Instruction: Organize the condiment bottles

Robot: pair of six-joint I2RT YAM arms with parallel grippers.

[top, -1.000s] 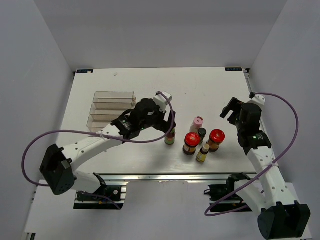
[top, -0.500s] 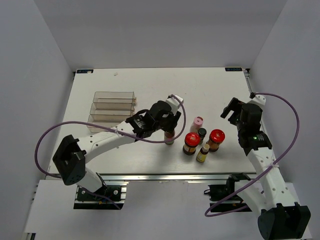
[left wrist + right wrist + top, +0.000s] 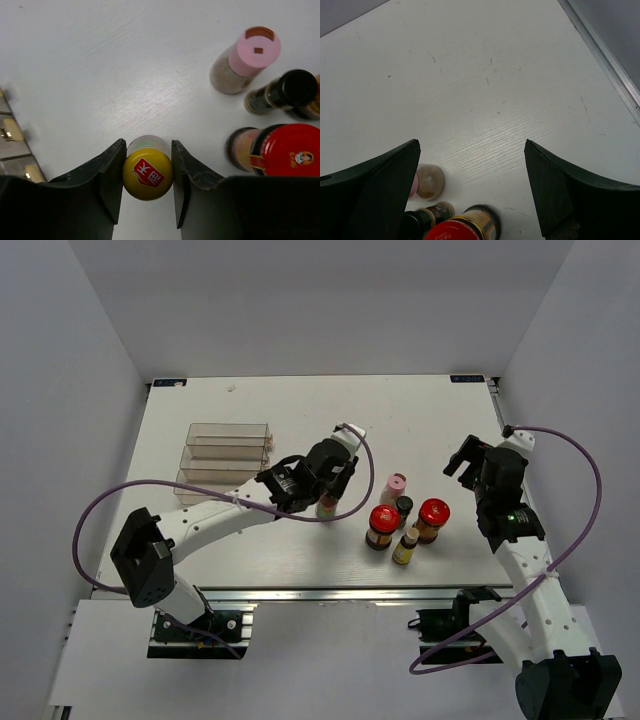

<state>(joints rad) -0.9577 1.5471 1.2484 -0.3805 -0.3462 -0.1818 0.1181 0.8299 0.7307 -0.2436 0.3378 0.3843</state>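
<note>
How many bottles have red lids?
2. One red-lidded jar stands at the near left of the cluster, the other red-lidded jar at its right, with the slim yellowish bottle between them. None seems hidden.

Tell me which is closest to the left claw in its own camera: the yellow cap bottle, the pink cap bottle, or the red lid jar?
1. Yellow-capped bottle, between the left claw's fingers.
2. Red-lidded jar, lower right.
3. Pink-capped bottle, upper right, farthest.

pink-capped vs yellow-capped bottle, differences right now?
The pink-capped bottle stands free on the table; the yellow-capped bottle sits clamped in the left claw. The pink one stands beside the bottle cluster; the yellow one is apart from it. Both are small with round caps.
</note>
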